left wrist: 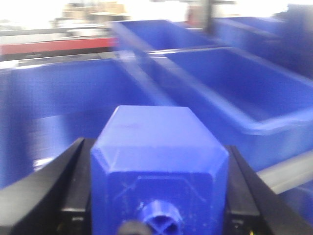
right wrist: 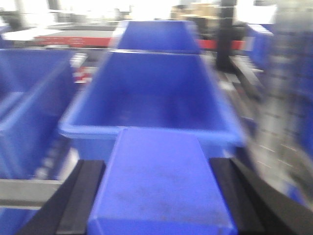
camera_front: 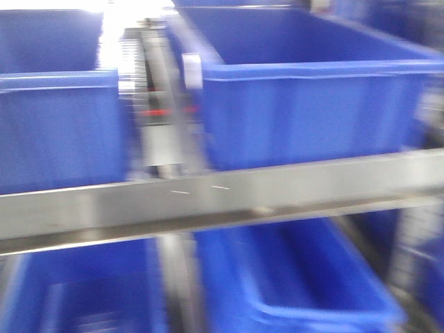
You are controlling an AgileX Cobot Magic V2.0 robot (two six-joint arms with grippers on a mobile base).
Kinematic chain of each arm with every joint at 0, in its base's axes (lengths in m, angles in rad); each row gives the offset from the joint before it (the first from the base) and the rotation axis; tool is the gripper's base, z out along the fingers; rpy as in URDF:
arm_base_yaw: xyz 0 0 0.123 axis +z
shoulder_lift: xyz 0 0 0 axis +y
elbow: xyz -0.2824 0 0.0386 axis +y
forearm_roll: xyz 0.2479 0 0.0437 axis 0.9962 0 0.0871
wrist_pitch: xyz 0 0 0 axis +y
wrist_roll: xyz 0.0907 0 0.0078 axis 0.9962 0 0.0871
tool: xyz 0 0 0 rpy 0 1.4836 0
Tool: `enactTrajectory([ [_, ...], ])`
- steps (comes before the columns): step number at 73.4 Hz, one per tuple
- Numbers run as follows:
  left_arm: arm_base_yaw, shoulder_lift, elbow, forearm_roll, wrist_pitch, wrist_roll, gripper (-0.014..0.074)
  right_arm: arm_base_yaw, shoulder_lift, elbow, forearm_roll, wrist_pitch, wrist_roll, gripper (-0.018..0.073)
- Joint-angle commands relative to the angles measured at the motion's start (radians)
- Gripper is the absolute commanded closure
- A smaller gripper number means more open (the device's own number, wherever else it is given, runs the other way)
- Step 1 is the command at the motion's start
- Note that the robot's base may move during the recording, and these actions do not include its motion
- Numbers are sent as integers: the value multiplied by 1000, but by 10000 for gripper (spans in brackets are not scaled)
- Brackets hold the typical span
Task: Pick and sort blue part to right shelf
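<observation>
No legible text, labels or numbers; views blurred.

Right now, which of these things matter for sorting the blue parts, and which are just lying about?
Job: blue part in left gripper; blue part in right gripper; shelf with its blue bins.
Lying about: red rail and blurred clutter far behind the bins.

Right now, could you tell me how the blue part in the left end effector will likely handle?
The blue part looks like hard moulded plastic, so probably stiff in the left end effector. Its flat, angular faces suggest it would sit rather than roll. Its smooth faces may be slightly slippery.
</observation>
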Motion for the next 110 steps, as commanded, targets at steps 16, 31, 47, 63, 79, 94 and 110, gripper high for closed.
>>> enactTrajectory([
  [16, 2, 17, -26, 0, -87, 0, 346, 0, 18, -29, -18, -92, -9, 323],
  [31, 2, 17, -26, 0, -87, 0, 346, 0, 18, -29, -18, -92, -9, 323],
  [47, 2, 17, -26, 0, -87, 0, 346, 0, 18, -29, -18, -92, -9, 323],
  [63, 2, 17, -26, 0, -87, 0, 346, 0, 18, -29, -18, -92, -9, 323],
  [79, 2, 17, -26, 0, -87, 0, 346, 0, 18, -29, -18, -92, -9, 323],
  [94, 2, 17, -26, 0, -87, 0, 346, 0, 18, -29, -18, -92, -9, 323],
  [110, 2, 17, -26, 0, -87, 0, 346, 0, 18, -29, -18, -92, -9, 323],
])
